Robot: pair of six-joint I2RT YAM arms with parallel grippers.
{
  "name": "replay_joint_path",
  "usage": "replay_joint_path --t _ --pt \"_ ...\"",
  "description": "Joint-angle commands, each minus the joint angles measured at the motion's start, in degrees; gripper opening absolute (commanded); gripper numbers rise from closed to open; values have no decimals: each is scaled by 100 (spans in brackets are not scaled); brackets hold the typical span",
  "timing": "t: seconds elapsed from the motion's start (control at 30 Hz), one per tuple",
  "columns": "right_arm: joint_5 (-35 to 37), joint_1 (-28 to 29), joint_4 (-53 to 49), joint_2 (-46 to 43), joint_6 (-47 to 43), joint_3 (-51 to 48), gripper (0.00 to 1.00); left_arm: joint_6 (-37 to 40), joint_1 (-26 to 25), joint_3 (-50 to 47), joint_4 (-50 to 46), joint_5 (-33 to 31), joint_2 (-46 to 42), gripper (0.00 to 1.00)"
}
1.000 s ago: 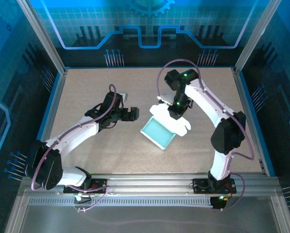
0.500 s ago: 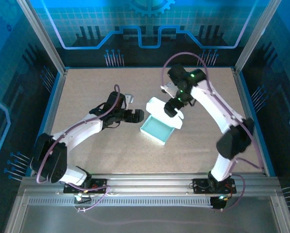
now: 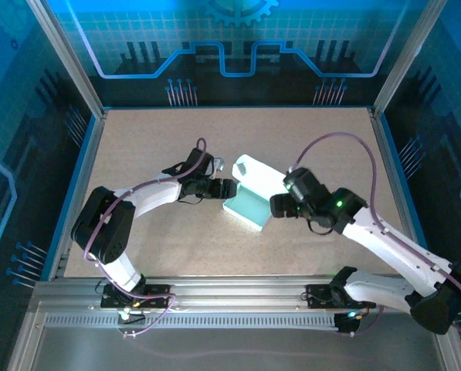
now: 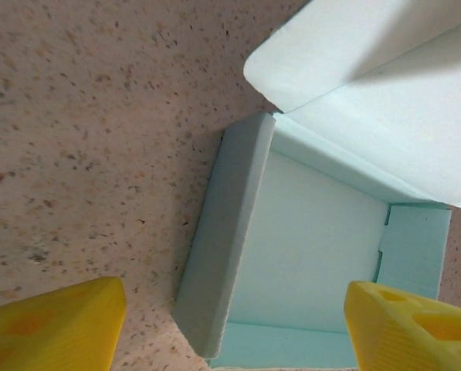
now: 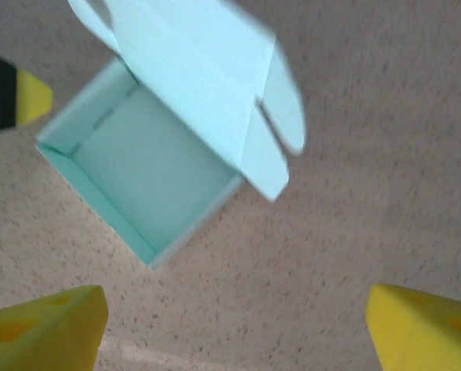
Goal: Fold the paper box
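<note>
The paper box (image 3: pixel 248 207) is a shallow mint-blue tray in the middle of the table, with its lid flap (image 3: pixel 255 171) raised at the far side. My left gripper (image 3: pixel 230 188) is at the box's left edge and open. In the left wrist view its yellow fingers (image 4: pixel 56 325) straddle the box's left wall (image 4: pixel 222 239) and the open inside (image 4: pixel 315 247). My right gripper (image 3: pixel 278 205) hovers just right of the box, open. In the right wrist view the box (image 5: pixel 149 166) and its lid flap (image 5: pixel 199 77) lie ahead, with bare table between the fingers (image 5: pixel 49 325).
The speckled tan table (image 3: pixel 153 139) is fenced by metal posts and blue panels on all sides but the near one. A rail (image 3: pixel 238 290) runs along the near edge by the arm bases. The left gripper's yellow fingertip (image 5: pixel 31 97) shows beside the box in the right wrist view.
My right arm has left the lid flap and shifted a little to just right of the box. My left gripper has slid right up to the box's left wall.
</note>
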Motion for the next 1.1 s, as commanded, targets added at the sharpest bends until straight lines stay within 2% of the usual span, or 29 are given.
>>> replay_joint_path --t 0.0,0.17,0.37,0.57,0.87,1.07 --pt "1114 555 397 -82 1836 -400 85 -350 -50 60 225 269 94 75" --pt "1202 987 966 555 2537 -791 70 -429 -82 -26 291 261 151 73" --pt "946 1041 1454 1558 2666 -600 57 -493 -84 -150 348 205 108 71" --pt "910 976 1388 2232 2775 -292 44 -491 -82 -309 365 9 -109 71" --pt "685 721 1364 2809 2579 -194 34 -502 -24 -560 412 -322 -530 71" --pt "515 541 1565 3008 2261 -202 24 -496 51 -664 443 -421 -727 71"
